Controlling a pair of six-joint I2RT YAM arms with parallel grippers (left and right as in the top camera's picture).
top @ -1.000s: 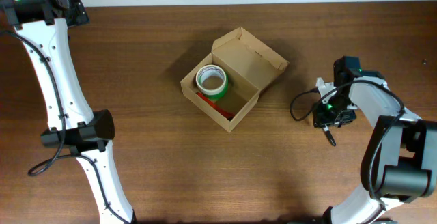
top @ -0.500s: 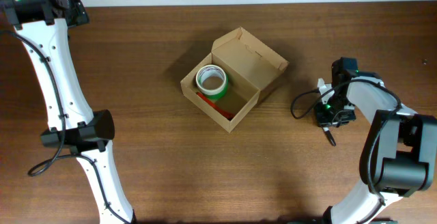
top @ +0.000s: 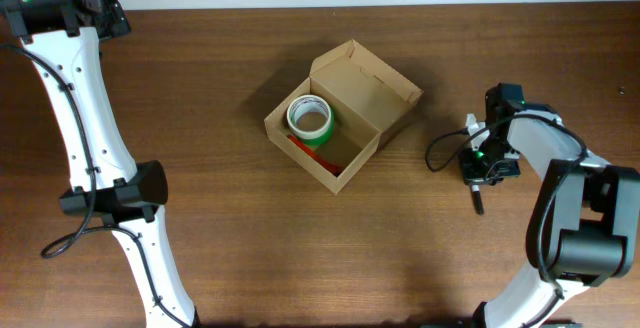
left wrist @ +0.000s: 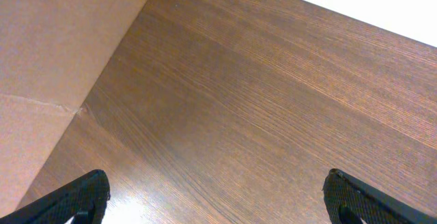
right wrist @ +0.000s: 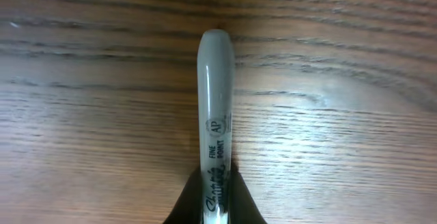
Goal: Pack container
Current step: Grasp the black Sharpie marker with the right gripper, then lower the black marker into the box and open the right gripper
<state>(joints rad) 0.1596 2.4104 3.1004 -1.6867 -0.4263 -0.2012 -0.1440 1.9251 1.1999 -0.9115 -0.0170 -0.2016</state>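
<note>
Right tool (top: 481, 180) pinches a grey marker (right wrist: 216, 101) close to the counter (top: 400, 258), open container (top: 368, 90) sits well apart to its left holding a tape roll (top: 309, 118), so lift above the wall, release over the free end; left tool (left wrist: 218, 200) spread open, idle

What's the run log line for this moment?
open tan cardboard box: green tape roll inside | right gripper: shut on grey marker pen | left gripper: open
</note>
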